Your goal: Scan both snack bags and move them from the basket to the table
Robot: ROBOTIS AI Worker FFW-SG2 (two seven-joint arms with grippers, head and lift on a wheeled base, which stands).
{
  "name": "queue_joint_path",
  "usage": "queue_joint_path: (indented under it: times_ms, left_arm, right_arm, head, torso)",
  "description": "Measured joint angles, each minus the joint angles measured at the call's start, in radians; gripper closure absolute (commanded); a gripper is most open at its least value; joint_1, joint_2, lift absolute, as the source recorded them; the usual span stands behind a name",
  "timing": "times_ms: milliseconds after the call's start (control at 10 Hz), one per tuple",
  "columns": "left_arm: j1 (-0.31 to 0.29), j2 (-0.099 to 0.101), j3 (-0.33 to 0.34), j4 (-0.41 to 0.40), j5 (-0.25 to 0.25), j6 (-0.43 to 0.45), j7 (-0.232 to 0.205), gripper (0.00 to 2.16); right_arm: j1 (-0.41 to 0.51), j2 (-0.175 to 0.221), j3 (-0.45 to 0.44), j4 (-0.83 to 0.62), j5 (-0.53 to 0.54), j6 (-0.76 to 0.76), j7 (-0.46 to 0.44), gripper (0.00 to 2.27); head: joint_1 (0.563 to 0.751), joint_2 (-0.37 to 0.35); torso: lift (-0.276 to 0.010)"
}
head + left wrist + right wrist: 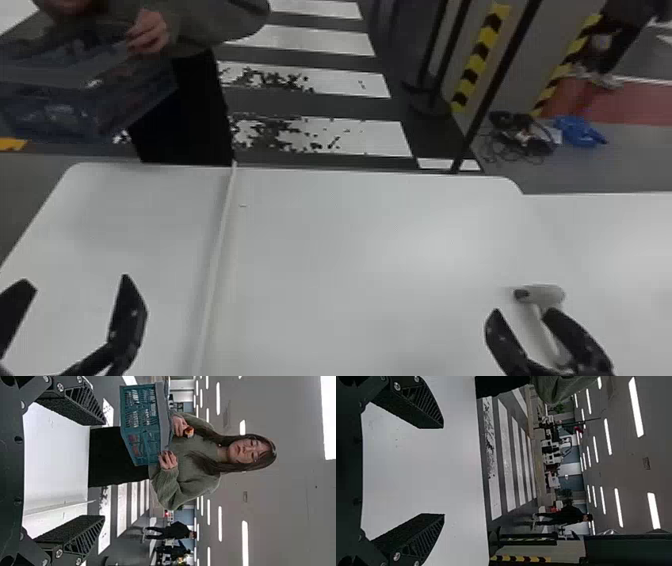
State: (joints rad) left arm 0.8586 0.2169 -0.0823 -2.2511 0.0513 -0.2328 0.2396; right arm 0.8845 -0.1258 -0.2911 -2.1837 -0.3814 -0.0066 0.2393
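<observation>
My left gripper (75,305) is open over the table's near left; in the left wrist view the same gripper (99,471) has nothing between its fingers. My right gripper (520,320), also open, is at the near right, in front of a light-coloured handheld scanner (547,296) lying on the table. The right wrist view gives this gripper (442,471) with widely parted fingers. Beyond the table, a person's hands hold the basket (55,100). It is a teal basket (139,423) with openwork sides, its contents too unclear to identify as snack bags.
The white table (350,250) has a raised pale strip (216,260) running front to back left of centre. A second white surface (625,240) adjoins at right. A dark pole (492,95) stands past the far edge.
</observation>
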Motion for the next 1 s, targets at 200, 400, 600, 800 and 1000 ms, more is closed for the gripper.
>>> queue_joint_path:
  times_ms: [200, 400, 600, 800, 1000]
  left_arm:
    - [0.001, 0.001, 0.000, -0.001, 0.003, 0.002, -0.006, 0.16]
    - [0.005, 0.001, 0.000, -0.007, 0.005, 0.002, -0.011, 0.16]
    - [0.007, 0.001, -0.002, -0.017, 0.007, 0.002, -0.014, 0.16]
    - [0.008, 0.001, -0.004, -0.019, 0.007, 0.002, -0.016, 0.16]
    - [0.011, 0.001, -0.004, -0.021, 0.009, 0.002, -0.027, 0.16]
  right_arm:
    - [0.001, 0.000, -0.002, 0.000, -0.002, -0.013, 0.002, 0.13]
    - [0.003, 0.000, -0.002, -0.001, -0.002, -0.022, 0.002, 0.13]
    - [0.007, 0.002, -0.002, 0.000, -0.003, -0.034, 0.005, 0.13]
    - [0.013, 0.003, -0.003, 0.001, -0.006, -0.047, 0.006, 0.13]
    - [0.015, 0.002, -0.003, 0.001, -0.008, -0.057, 0.006, 0.13]
  head:
    - [0.695, -0.169]
    - [0.695, -0.171]
    - [0.695, -0.176]
    - [0.695, -0.179]
    - [0.695, -0.185]
  torso:
    - [-0.098]
    - [-0.098]
    - [-0.098]
    - [-0.098]
    - [-0.098]
